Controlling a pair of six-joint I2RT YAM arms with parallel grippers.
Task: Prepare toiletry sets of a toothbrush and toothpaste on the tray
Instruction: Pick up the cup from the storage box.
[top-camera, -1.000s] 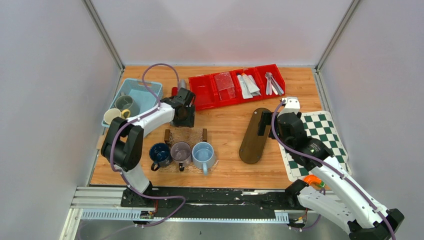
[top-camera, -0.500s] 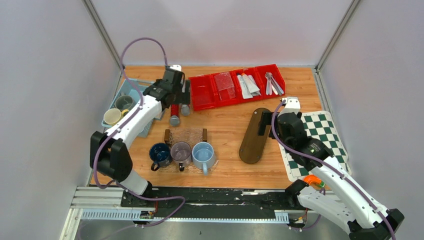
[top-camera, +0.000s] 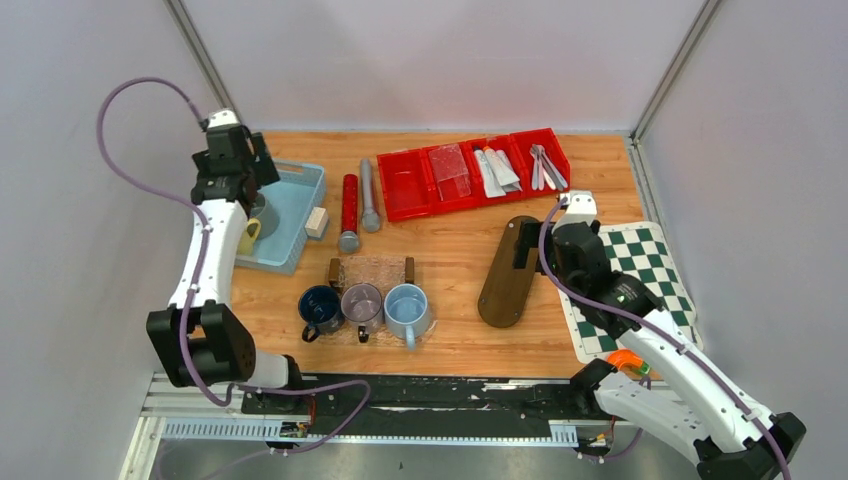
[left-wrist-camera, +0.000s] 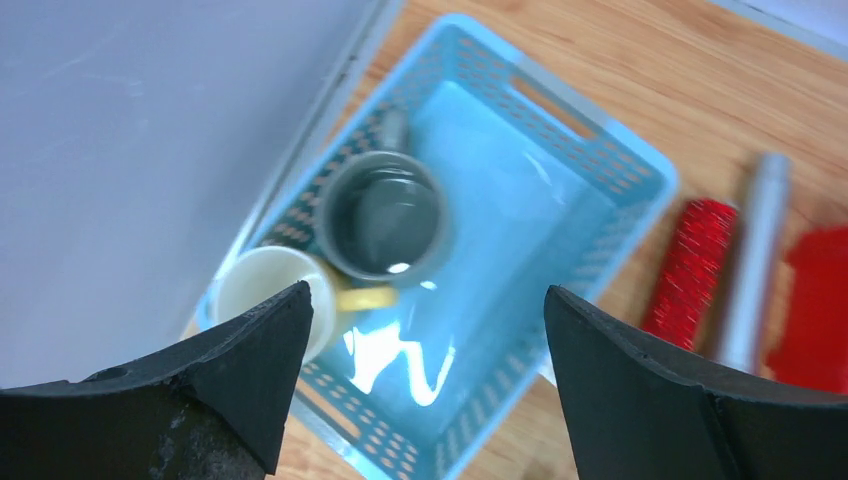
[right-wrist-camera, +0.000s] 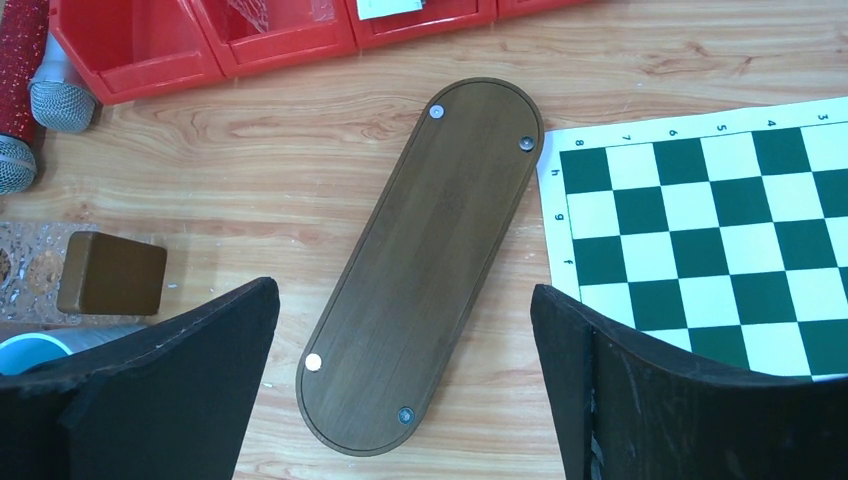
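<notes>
Centrally, one oval wooden tray (top-camera: 509, 271) is laid, three flat toothpaste tubes (top-camera: 497, 170) behind it. Empty, the left gripper (left-wrist-camera: 425, 295) and right gripper (right-wrist-camera: 402, 290) are held agape.

Bright, even light falls from above in the top view, leaving only soft, short shadows. The left wrist view is slightly soft, with white glare pooling on the blue basket (left-wrist-camera: 520, 220) floor and a glint in the grey mug (left-wrist-camera: 385, 215). The right wrist view renders the wooden tray (right-wrist-camera: 425, 260) sharply, while the fingers (right-wrist-camera: 150, 400) are near-black with little detail.
</notes>
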